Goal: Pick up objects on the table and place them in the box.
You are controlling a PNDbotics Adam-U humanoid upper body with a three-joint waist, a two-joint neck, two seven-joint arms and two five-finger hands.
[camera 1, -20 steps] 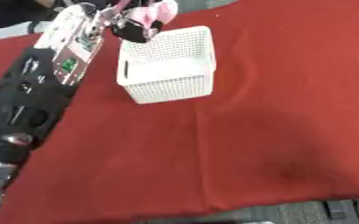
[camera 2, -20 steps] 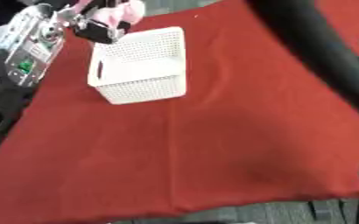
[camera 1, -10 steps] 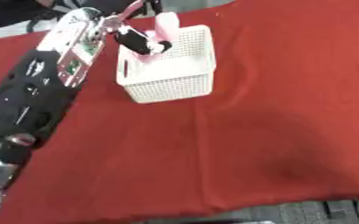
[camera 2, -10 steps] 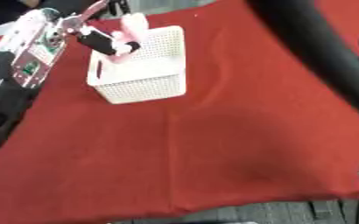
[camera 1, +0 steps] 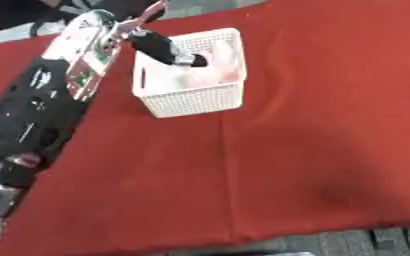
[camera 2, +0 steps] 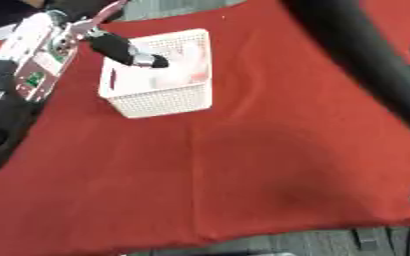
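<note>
At left my left arm runs up the frame, my left hand point(camera 1: 160, 46) reaching over the white basket point(camera 1: 194, 102), fingers straight and extended, holding nothing. Basket is perforated plastic with slot handle, sitting on the red tablecloth point(camera 1: 313, 130). Inside it lies a pale pink soft-looking object point(camera 1: 213, 67), blurred, shape unclear, just below my fingertips. Right arm point(camera 2: 366, 65) crosses upper right as a dark blur, its hand can't be seen
</note>
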